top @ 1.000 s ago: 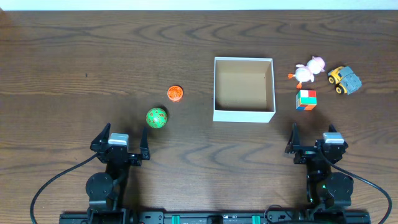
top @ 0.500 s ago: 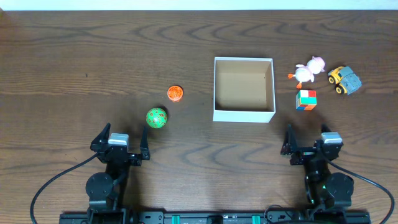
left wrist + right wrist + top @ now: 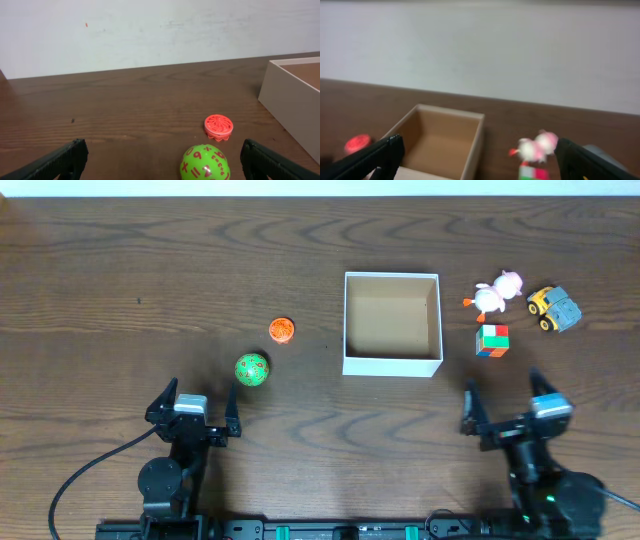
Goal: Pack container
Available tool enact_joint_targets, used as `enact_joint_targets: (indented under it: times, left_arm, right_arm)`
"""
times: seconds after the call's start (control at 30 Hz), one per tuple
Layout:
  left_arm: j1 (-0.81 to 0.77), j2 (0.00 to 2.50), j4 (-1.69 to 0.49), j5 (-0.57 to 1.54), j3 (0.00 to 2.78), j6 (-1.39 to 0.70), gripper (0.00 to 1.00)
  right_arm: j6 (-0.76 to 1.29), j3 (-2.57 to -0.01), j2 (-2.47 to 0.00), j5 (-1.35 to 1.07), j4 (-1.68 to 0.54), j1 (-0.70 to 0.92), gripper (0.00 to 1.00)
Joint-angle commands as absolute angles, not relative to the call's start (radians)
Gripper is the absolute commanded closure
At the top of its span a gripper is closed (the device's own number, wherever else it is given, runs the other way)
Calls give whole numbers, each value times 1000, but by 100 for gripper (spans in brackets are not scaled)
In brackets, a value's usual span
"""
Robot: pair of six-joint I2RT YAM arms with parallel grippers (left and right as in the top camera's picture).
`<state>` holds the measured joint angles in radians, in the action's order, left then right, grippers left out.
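The container [image 3: 392,364] is a square white box with a tan inside, standing empty at the table's middle right; it also shows in the right wrist view [image 3: 475,135] and at the left wrist view's right edge [image 3: 292,100]. A green number ball [image 3: 252,369] [image 3: 205,162] and an orange-red disc [image 3: 282,330] [image 3: 219,127] lie left of it. A white-pink toy [image 3: 496,292] [image 3: 536,146], a colour cube [image 3: 492,340] [image 3: 534,173] and a yellow-grey toy vehicle [image 3: 553,308] lie right of it. My left gripper [image 3: 196,410] [image 3: 165,160] is open, just short of the ball. My right gripper [image 3: 508,406] [image 3: 477,155] is open and empty, near the container's front right.
The wood table [image 3: 150,270] stretches bare to the far left and back. A pale wall [image 3: 150,30] stands behind the table's far edge. Cables trail from both arm bases at the front edge.
My right arm has shifted a little right and risen, its jaws still open. The left arm and all the toys have not moved.
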<state>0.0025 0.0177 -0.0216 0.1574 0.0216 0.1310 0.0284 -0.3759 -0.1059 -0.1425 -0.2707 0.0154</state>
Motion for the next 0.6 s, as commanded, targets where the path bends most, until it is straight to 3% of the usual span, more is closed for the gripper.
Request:
enact_joint_targets:
  times: [0.0, 0.17, 0.3, 0.43, 0.57]
  left_arm:
    - [-1, 19, -56, 173, 4, 126, 2]
    - [-1, 19, -56, 173, 4, 126, 2]
    - [-1, 19, -56, 173, 4, 126, 2]
    - [-1, 19, -56, 173, 4, 126, 2]
    - [-1, 19, -56, 173, 4, 126, 2]
  right_arm:
    - [10, -566, -237, 28, -389, 25, 1]
    - [21, -842, -587, 84, -622, 23, 1]
    - [21, -1070, -833, -120, -809, 24, 1]
    - [7, -1169, -974, -256, -882, 24, 1]
    - [2, -1177, -1062, -130, -880, 15, 1]
